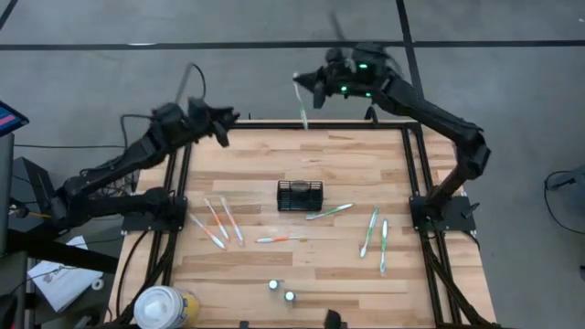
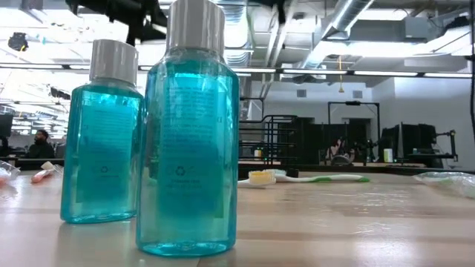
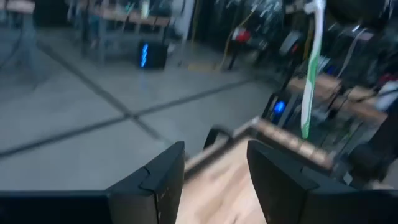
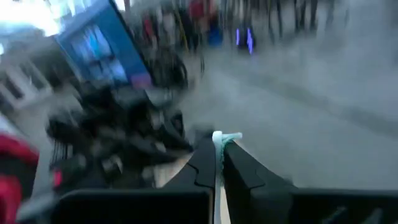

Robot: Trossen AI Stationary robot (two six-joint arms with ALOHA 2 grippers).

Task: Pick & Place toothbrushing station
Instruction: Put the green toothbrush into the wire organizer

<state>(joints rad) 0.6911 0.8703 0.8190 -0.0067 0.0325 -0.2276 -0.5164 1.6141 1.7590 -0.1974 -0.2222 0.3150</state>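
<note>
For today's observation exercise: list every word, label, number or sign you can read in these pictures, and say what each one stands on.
No text can be read in any view.
Nearer clear blue plastic mouthwash bottle: only a faint embossed round mark, no legible words.
Farther clear blue plastic mouthwash bottle: the same kind of mark, unreadable.
White paper sheet on the floor beside the wooden table: print too small.
Glowing blue screen: too blurred.

Holder: I'm seeing the black mesh box sitting upright mid-table.
Green brushes: one is lying just right of the holder, two are lying farther right.
Orange brushes: I'm counting several lying left of the holder.
Held brush: it's hanging clamped past the table's far edge, nearly vertical.
</note>
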